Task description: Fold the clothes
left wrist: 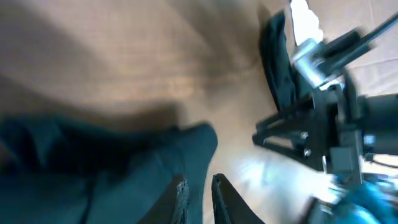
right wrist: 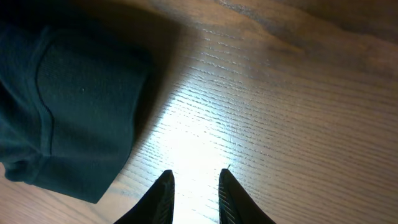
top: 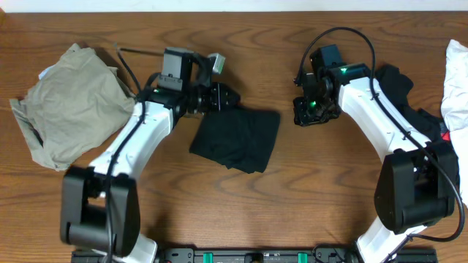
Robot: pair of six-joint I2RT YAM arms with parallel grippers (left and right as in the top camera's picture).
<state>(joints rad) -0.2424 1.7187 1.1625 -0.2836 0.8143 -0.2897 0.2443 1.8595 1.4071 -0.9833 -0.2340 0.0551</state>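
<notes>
Lying near the middle of the wooden counter [top: 292, 212], a black garment [top: 235, 139] is folded into a compact, roughly square bundle, its edges slightly uneven. The left gripper [top: 223, 97] is over the middle of this garment's far edge. In the blurred left wrist view its jaws stand narrowly apart with nothing seen between them, and the dark fabric shows next to one finger; whether it touches cannot be told. The right gripper [right wrist: 196, 193] is off to the right of the black garment, apart from it and over bare wood. Its jaws are set at a narrow gap and hold nothing, with lit wood grain showing between the fingertips. From that wrist camera the garment's stitched seam shows away from the side nearest the gripper. Well to the left of the black garment, past the left arm, a khaki garment [top: 69, 106] lies crumpled in a loose heap. Well to the right of the black garment, behind the right arm, a pile of dark clothes [top: 398, 84] is spread unfolded, and a white cloth [top: 457, 80] lies at the counter's edge beyond it.
</notes>
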